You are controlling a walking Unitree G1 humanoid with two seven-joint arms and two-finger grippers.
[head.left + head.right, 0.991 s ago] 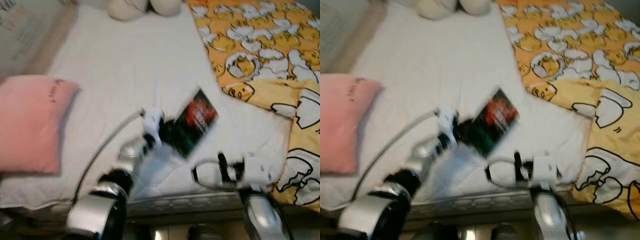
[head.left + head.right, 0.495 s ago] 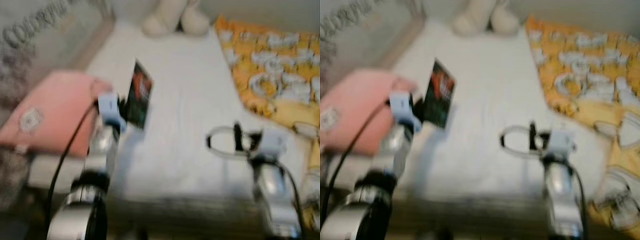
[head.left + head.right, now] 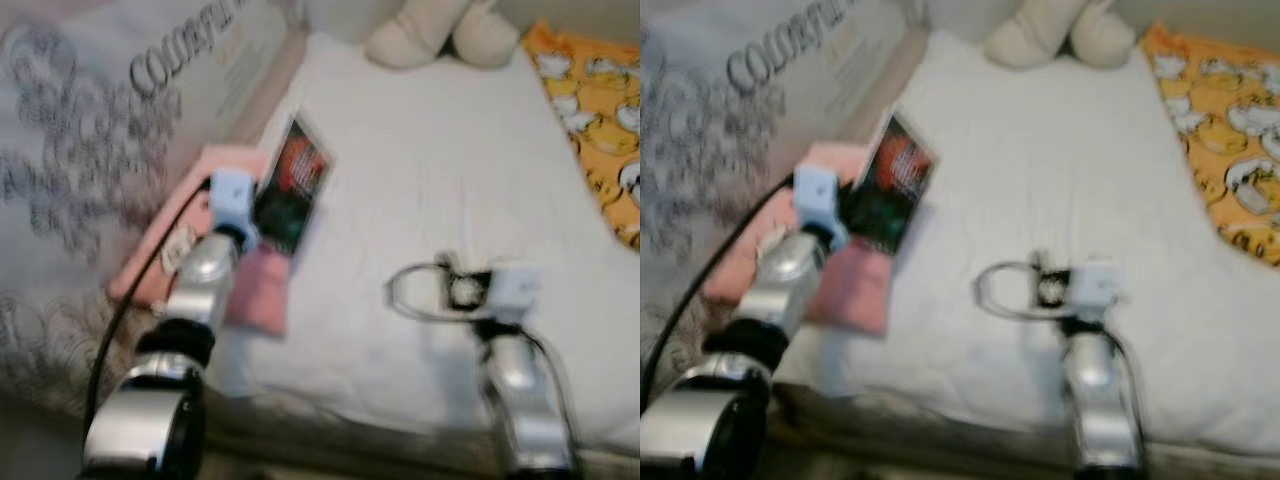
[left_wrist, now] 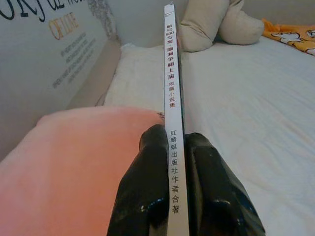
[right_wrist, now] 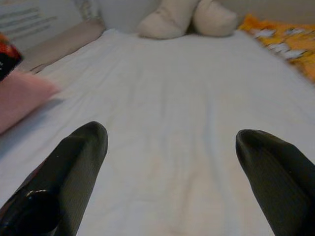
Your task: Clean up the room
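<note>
A robot tidying a bedroom holds a book (image 3: 293, 186) clear of the bed, above the edge of a pink pillow (image 3: 258, 290) beside the printed wall (image 3: 90, 150). Its left gripper (image 4: 176, 162) is clamped on the book's spine end, one black finger on each cover. To the right, the white sheet (image 3: 440, 190) lies bare, with a cream soft toy (image 3: 440, 30) at the far end. The right gripper (image 5: 172, 162) hovers well above the sheet, fingers spread wide and holding nothing. At the far right lies an orange patterned blanket (image 3: 600, 110), spread mostly flat. Judged from this, the book is lifted but not yet put away; pillow, toy and blanket remain unsorted.
</note>
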